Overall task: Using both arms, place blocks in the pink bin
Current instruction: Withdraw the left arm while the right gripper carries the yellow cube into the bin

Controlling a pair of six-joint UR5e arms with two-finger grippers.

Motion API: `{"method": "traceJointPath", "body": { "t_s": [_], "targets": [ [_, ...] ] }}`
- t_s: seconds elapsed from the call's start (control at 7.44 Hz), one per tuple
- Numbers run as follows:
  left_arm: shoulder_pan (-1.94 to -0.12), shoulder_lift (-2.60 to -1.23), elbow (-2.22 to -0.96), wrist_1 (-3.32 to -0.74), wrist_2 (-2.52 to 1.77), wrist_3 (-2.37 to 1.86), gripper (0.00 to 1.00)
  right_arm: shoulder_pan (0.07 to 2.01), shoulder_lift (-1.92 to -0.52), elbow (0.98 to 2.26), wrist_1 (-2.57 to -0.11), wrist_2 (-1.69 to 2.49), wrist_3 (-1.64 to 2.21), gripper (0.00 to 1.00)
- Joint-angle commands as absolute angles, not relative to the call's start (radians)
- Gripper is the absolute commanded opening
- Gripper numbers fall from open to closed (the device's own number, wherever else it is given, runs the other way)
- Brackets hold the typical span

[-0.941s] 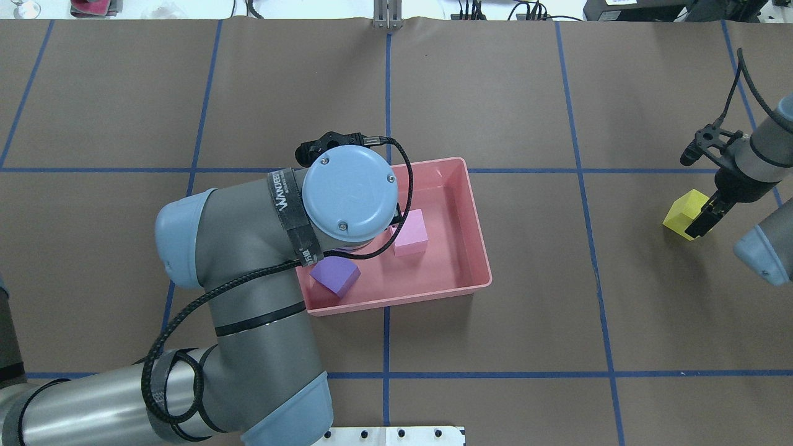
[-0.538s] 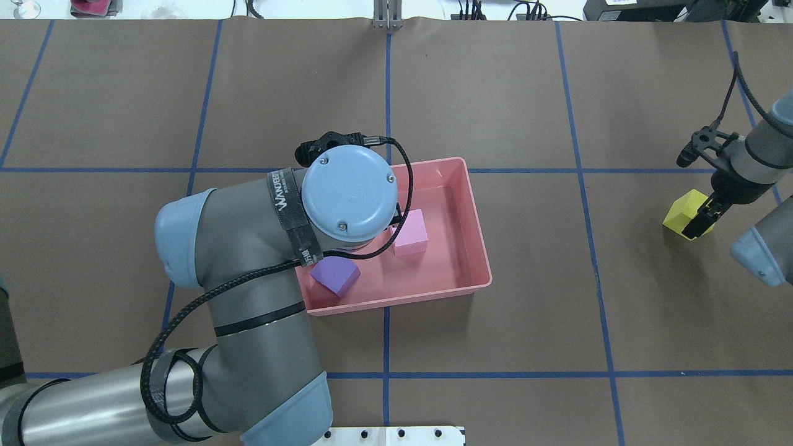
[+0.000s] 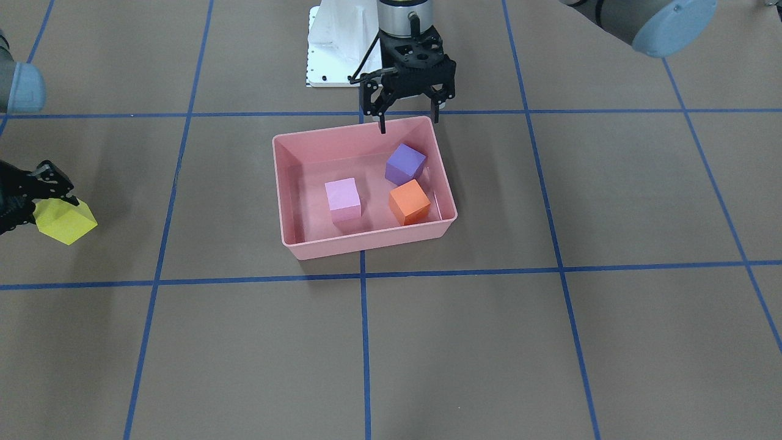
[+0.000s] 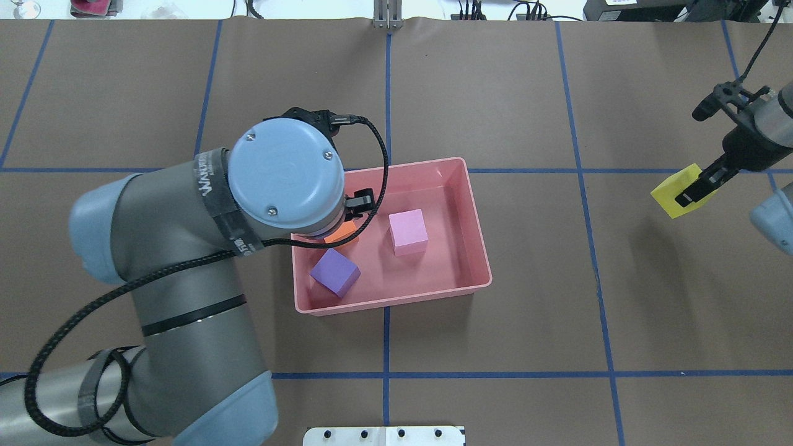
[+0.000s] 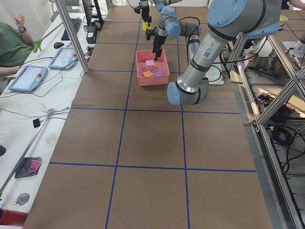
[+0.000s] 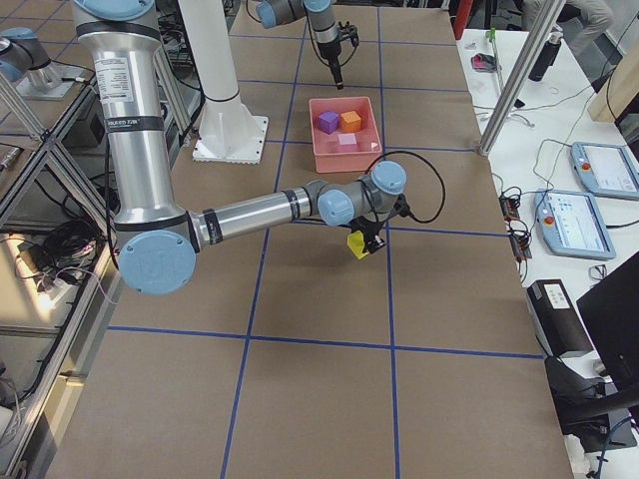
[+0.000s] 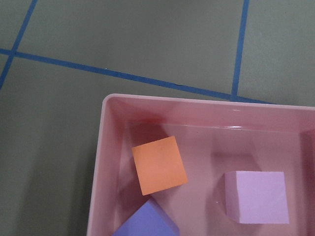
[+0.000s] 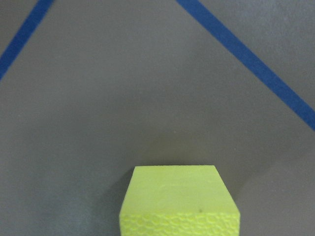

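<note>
Front, left gripper (image 3: 409, 124): spread, empty, over the robot-side rim of the pink bin (image 3: 280, 183); its share looks delivered.
Front, bin: you have purple cube (image 3: 405, 162), orange cube (image 3: 410, 202) and light pink cube (image 3: 343, 198) inside.
Front, right gripper (image 3: 38, 205): pinching yellow cube (image 3: 64, 222), well apart from the bin, apparently for carrying.
Overhead: left arm (image 4: 285, 173) hides most of the orange cube.
Side views: fingers too small to read.
Wrist views: no fingers visible.

You have a brown paper cover (image 4: 495, 93) over the table, marked into large squares by blue tape lines (image 4: 580, 186). On the side bench, seen from the left end, a teach pendant (image 5: 27, 78) and a second one (image 5: 68, 58) lie flat on one side of an aluminium post (image 5: 72, 38). A keyboard (image 5: 76, 28) and mouse (image 5: 58, 45) sit beyond. A person in a green shirt (image 5: 12, 47) is at that bench
</note>
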State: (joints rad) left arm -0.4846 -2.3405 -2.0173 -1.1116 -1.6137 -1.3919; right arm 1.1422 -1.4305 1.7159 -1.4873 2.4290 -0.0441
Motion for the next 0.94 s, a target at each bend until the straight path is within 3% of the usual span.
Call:
{"method": "traceJointPath", "body": {
  "t_s": [0.0,0.4,0.81],
  "targets": [
    [-0.581,-2.219,-2.091,-1.101,-1.653,-1.222,1.0,1.181,-1.239,1.808,-1.758,2.474,0.094,0.0],
    [-0.769,-2.11,-2.092,-1.12,-1.836,-0.914,1.0,1.035,-1.021,1.852,-1.859,2.436,0.529,0.0],
    [-0.921,-1.984,-2.091,-1.164,-1.9,-0.64,1.0,0.734,-0.876,1.838,-1.737,2.161,1.0,0.0]
  ]
}}
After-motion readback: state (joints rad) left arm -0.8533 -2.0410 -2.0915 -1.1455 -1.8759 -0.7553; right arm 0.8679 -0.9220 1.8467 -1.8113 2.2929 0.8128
